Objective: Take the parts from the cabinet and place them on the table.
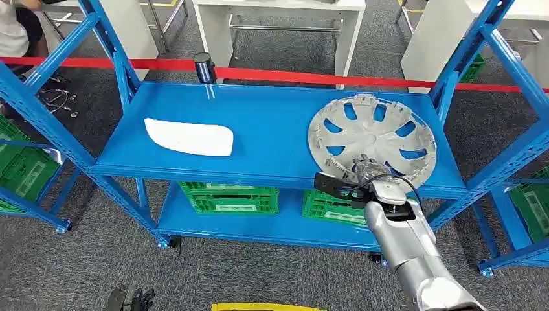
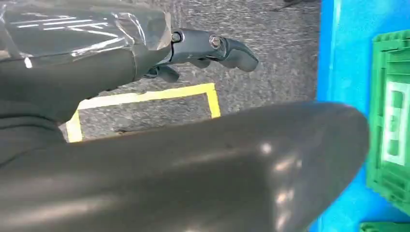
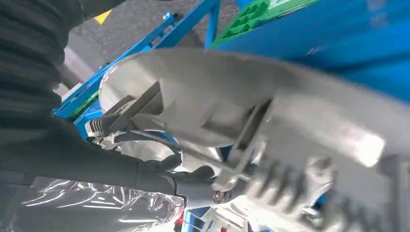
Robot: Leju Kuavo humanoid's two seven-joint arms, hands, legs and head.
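Observation:
A silver hubcap point(image 1: 372, 133) lies on the right side of the blue rack's upper shelf point(image 1: 272, 110). My right hand point(image 1: 368, 170) is at its near rim. In the right wrist view the hubcap's rim point(image 3: 232, 96) looms close and blurred, and the dark fingers point(image 3: 183, 181) reach out over it. A flat white part point(image 1: 189, 137) lies on the left side of the same shelf, untouched. My left hand point(image 2: 208, 48) hangs low over the carpet beside the rack, holding nothing, fingers apart.
Green crates point(image 1: 230, 197) stand on the lower shelf. A dark cylinder point(image 1: 204, 67) stands at the shelf's back edge. Red tape point(image 1: 272, 74) runs behind the rack, with white tables point(image 1: 278, 13) beyond. A person point(image 1: 13, 26) sits at far left. Yellow floor tape point(image 2: 145, 96) lies below.

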